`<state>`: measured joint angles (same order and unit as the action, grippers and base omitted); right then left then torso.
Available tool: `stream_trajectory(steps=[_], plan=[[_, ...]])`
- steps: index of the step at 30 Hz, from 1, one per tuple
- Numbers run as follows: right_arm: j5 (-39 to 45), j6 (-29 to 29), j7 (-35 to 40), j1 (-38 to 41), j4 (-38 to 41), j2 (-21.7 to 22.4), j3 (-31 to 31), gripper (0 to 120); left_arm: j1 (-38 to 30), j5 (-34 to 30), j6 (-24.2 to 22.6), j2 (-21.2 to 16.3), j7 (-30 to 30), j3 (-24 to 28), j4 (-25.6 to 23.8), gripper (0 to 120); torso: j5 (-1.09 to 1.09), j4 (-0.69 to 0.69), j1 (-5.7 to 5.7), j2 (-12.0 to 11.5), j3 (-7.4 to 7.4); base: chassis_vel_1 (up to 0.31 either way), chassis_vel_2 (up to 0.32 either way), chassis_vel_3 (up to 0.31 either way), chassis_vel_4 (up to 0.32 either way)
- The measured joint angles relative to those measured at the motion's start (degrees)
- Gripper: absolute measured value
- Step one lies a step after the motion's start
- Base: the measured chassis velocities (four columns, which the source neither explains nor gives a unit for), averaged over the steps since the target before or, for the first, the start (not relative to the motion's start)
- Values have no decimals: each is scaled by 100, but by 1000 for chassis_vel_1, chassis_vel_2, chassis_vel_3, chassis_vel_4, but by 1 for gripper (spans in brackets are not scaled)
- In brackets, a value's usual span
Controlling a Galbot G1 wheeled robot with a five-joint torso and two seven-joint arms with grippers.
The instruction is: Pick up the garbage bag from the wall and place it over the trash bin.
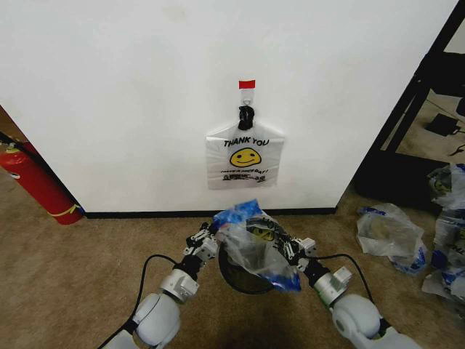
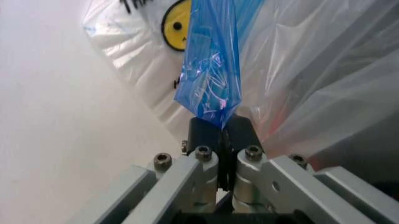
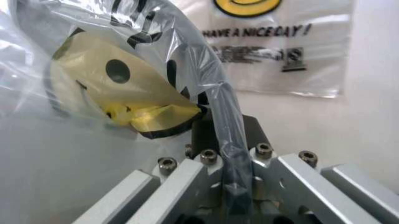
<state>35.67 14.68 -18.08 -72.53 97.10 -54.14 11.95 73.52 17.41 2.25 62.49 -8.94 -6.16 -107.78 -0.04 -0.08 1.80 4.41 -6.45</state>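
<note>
The garbage bag [image 1: 256,243], see-through plastic with blue handle tips and a small yellow smiley, is stretched between my two grippers just above the round black trash bin [image 1: 243,282]. My left gripper [image 1: 211,234] is shut on a blue handle tip [image 2: 209,88], pinched between the fingers [image 2: 223,128]. My right gripper [image 1: 293,251] is shut on a bunched fold of the bag [image 3: 227,135], beside its crumpled smiley print [image 3: 124,88]. The white wall [image 1: 131,94] with its black baseboard and a red tape strip [image 1: 247,84] stands behind.
A flat white THANK YOU bundle [image 1: 245,156] with a black knot hangs on the wall under the tape. A red fire extinguisher [image 1: 36,182] leans at far left. Lumpy clear bags [image 1: 389,233] lie on the carpet at right, near a black frame [image 1: 407,109].
</note>
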Motion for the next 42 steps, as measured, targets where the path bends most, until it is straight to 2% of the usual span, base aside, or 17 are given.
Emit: stream_trajectory(steps=[2, 14, 18, 21, 22, 26, 28, 30, 31, 33, 38, 42], plan=[[126, 70, -161, 88, -115, 10, 18, 0, 17, -10, -3, 7, -5, -5, 1, 0, 0, 0, 0, 0, 0, 0, 0, 0, 0], [1154, 184, -37, 334, -210, -128, -68, 0, -2, -14, 3, 57, -22, 13, 89, 0, -1, 0, 0, 0, 0, 0, 0, 0, 0], [1352, 272, 4, 370, -269, -196, -117, 0, -16, -87, 21, 103, -201, 87, 91, 2, -1, 0, 0, 0, 1, 0, 0, 0, 0], [1390, 408, 116, 385, -303, -320, -186, 0, -35, -108, 43, 140, -326, 129, 128, 14, -1, 0, 0, 0, 0, 0, 0, 0, 0], [1390, 408, 116, 385, -303, -320, -186, 0, -35, -108, 43, 140, -326, 129, 128, 14, -1, 0, 0, 0, 0, 0, 0, 0, 0], [1395, 575, 481, 362, -314, -535, -273, 0, -47, -157, 129, 158, -461, 106, 234, 30, -2, 0, 0, 0, 1, 0, 0, 0, 0], [1400, 627, 730, 295, -313, -658, -305, 0, -62, -421, 188, 140, -544, 74, 309, 40, -1, 0, 0, 0, 0, 0, 0, 0, 0], [1400, 629, 743, 289, -313, -666, -306, 0, -63, -455, 190, 137, -549, 74, 312, 40, -1, 0, 0, 0, 1, 0, 0, 0, 0], [1383, 644, 798, 242, -323, -714, -310, 0, -65, -746, 190, 103, -590, 72, 325, 48, -1, 0, 0, 0, 0, 0, 0, 0, 0], [1328, 684, 807, 205, -361, -747, -312, 0, -65, -976, 186, 71, -616, 57, 342, 56, -1, 0, 0, 0, 1, 0, 0, 0, 0], [1220, 936, 947, 182, -428, -838, -312, 0, -7, -1081, 218, 0, -618, -18, 388, 74, -1, 0, 0, 0, 0, 0, 0, 0, 0], [1052, 1173, 1521, 212, -429, -932, -281, 0, 63, -1306, 360, -86, -457, -107, 431, 90, -1, 1, 0, 0, 0, 0, 0, 0, 0]])
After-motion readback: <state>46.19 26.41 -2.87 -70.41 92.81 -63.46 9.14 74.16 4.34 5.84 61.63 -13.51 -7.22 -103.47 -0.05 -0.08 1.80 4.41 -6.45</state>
